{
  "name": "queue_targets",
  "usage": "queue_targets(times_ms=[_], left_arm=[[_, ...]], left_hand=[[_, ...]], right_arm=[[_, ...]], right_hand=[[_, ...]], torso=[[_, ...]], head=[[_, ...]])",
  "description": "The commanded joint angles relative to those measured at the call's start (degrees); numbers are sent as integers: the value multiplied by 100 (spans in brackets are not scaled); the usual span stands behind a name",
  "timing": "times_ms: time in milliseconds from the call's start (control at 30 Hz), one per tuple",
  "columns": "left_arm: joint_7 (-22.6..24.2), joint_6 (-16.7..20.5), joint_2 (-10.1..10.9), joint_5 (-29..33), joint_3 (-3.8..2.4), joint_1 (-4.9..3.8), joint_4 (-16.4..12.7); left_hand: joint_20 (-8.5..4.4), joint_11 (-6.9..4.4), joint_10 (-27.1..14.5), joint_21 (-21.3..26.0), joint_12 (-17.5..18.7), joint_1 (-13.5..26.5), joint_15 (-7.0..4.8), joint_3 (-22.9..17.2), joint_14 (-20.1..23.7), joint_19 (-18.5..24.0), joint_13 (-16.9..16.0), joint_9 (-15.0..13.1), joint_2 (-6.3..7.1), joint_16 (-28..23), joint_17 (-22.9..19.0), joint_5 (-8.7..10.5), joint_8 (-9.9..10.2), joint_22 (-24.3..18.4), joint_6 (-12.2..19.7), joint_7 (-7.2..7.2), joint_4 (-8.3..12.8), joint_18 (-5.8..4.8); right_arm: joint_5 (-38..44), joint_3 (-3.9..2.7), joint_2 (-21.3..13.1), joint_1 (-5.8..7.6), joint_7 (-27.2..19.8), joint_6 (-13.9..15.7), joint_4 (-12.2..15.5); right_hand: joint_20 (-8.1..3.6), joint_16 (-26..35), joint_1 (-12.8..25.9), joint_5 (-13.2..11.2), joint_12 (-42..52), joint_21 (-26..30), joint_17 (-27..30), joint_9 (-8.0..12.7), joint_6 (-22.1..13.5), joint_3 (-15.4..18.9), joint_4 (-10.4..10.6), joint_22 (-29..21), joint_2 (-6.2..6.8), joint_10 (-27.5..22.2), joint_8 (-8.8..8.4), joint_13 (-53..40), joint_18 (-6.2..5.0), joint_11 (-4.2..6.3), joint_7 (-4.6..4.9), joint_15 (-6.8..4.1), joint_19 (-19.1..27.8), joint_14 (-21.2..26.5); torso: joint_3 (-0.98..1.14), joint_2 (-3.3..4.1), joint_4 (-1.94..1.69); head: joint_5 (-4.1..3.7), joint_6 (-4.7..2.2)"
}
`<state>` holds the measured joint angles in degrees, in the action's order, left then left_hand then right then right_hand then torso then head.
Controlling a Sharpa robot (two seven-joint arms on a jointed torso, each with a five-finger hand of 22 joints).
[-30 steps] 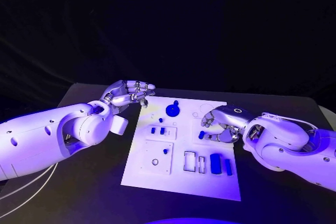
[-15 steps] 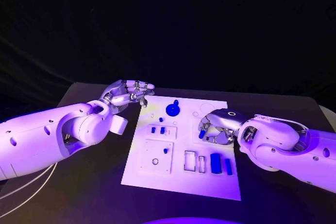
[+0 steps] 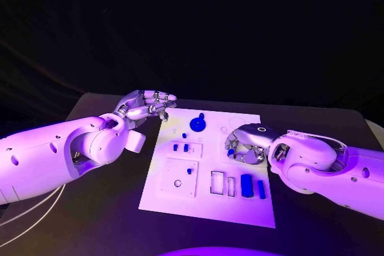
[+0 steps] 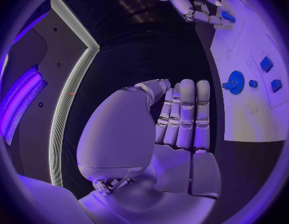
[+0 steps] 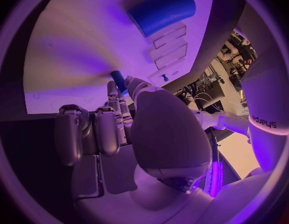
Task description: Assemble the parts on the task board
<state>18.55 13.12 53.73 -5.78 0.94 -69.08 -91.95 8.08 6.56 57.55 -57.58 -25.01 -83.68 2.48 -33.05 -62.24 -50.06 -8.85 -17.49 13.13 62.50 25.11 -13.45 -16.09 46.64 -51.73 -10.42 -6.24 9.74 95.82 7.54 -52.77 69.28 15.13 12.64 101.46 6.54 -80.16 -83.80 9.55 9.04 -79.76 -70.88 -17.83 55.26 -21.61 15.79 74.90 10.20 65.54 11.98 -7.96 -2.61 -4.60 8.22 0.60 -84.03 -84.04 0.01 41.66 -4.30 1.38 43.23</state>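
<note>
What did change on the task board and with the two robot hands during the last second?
The right robot hand moved a little down and toward the middle of the task board, closing on the small blue part, now pinched in its fingertips. The left robot hand stayed at the board's far left corner, fingers curled on nothing. The blue gear and the other parts on the board did not move.

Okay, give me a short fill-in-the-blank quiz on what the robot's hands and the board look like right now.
1. The small blue part is pinched by the robot's ____ hand.
2. The left hand, holding nothing, hovers by the far ____ corner of the task board, seen from the head camera.
3. The round gear-shaped part is coloured ____.

Missing words: right; left; blue
</note>
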Motion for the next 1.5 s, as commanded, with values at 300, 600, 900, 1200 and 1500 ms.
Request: queue_targets(times_ms=[300,600,900,1200,1500], left_arm=[[4,-69,4,25,-3,-6,-25],[2,-63,2,25,-3,-6,-13],[7,-61,-19,25,-3,-5,13],[14,-69,-54,25,-2,-4,37],[21,-72,-128,26,0,-4,89]], left_hand=[[-23,5,-42,29,-41,28,-15,-8,-8,10,-6,-8,-20,-24,-10,-28,16,-7,-11,-15,8,84],[-23,5,-43,30,-43,30,-16,-10,-8,10,-6,-8,-24,-25,-11,-29,16,-8,-11,-15,7,84],[-23,4,-44,31,-45,28,-16,-13,-9,9,-7,-9,-27,-26,-12,-30,16,-8,-12,-14,9,84],[-23,4,-44,31,-45,28,-16,-13,-9,9,-7,-9,-27,-26,-12,-30,16,-8,-12,-14,9,84],[-23,4,-44,31,-45,28,-16,-13,-9,9,-7,-9,-27,-26,-12,-30,16,-8,-12,-14,9,84]], right_arm=[[331,12,81,-23,110,73,-31],[417,10,-48,-22,134,406,137],[363,-15,-247,59,105,699,460],[193,-31,-211,136,27,877,821],[51,-19,484,-61,-176,890,801]], right_hand=[[-109,-51,-170,-297,75,-119,-35,-119,395,-446,-81,1095,-144,325,235,-33,55,84,-84,-122,-210,-224],[-144,-51,-192,-288,67,-174,-30,-218,494,-676,-210,1128,-183,408,361,-56,67,120,-121,-154,-235,-227],[-150,-51,-185,-289,51,-193,-27,-254,492,-740,-277,1140,-130,419,393,-60,72,121,-117,-157,-244,-227],[-152,-50,-176,-280,42,-202,-26,-277,490,-785,-323,1147,-97,432,413,-64,74,120,-109,-157,-248,-227],[-153,-51,-165,-245,26,-172,-24,-305,480,-849,-383,1136,-81,440,433,-68,68,115,-99,-155,-237,-228]], torso=[[2,-6,-1],[-1,-20,6],[-3,-21,2],[-6,-19,2],[-13,-31,3]], head=[[-1,16],[-5,12],[-23,-12],[-8,-21],[69,8]])
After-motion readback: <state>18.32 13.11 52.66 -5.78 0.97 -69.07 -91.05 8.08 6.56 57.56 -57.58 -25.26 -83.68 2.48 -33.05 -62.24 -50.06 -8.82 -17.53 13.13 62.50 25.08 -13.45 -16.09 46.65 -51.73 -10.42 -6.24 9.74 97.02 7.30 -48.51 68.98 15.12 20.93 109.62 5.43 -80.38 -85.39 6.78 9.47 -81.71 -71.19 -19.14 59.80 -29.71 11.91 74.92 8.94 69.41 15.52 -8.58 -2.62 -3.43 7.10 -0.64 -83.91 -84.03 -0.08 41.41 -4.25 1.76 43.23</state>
